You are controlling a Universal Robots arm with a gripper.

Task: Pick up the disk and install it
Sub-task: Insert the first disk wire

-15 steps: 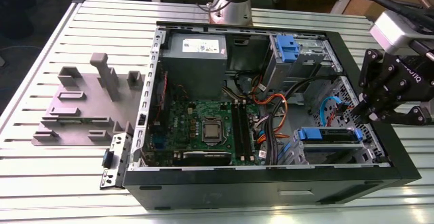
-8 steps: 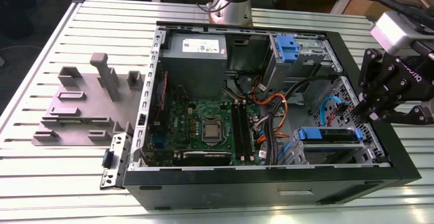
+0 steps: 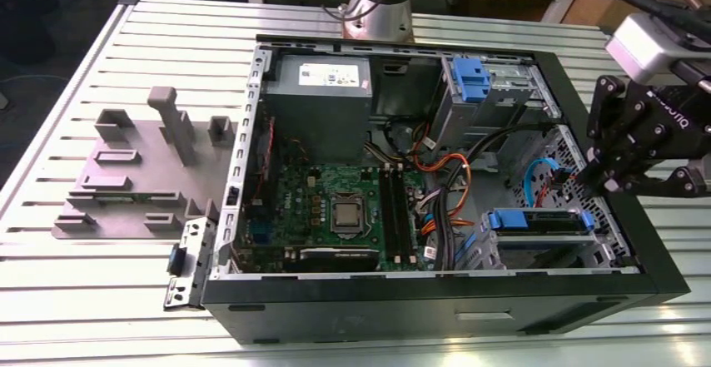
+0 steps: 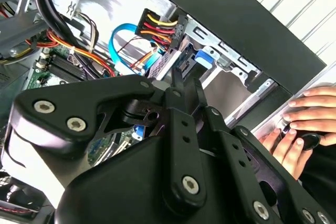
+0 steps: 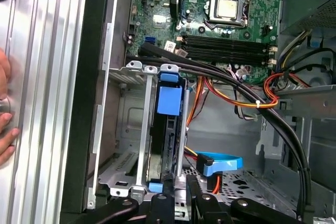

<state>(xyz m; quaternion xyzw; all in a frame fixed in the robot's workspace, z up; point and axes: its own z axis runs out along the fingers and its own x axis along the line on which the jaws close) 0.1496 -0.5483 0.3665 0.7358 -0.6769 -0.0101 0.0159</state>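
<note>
The disk [image 3: 541, 222] lies in the drive cage at the front right corner of the open computer case [image 3: 444, 300], its blue carrier frame facing up. In the first wrist view the disk [image 5: 168, 100] stands on edge between the cage's metal rails. My gripper [image 3: 600, 182] hangs over the case's wall on the exterior view's right, just above the outer end of the cage. Both wrist views show the black fingers close together, but the gripper [image 5: 177, 183] is slightly open, with its tips at the end of the disk's slot. The same gripper [image 4: 186, 83] holds nothing.
A green motherboard [image 3: 333, 209], a grey power supply [image 3: 322, 84] and a blue latch with its metal cage [image 3: 472, 80] fill the case. Orange and black cables [image 5: 236, 95] and a blue cable [image 5: 220, 162] run beside the cage. A hand [image 4: 307, 121] rests outside the case. A grey fixture plate [image 3: 133, 176] lies at the exterior view's left.
</note>
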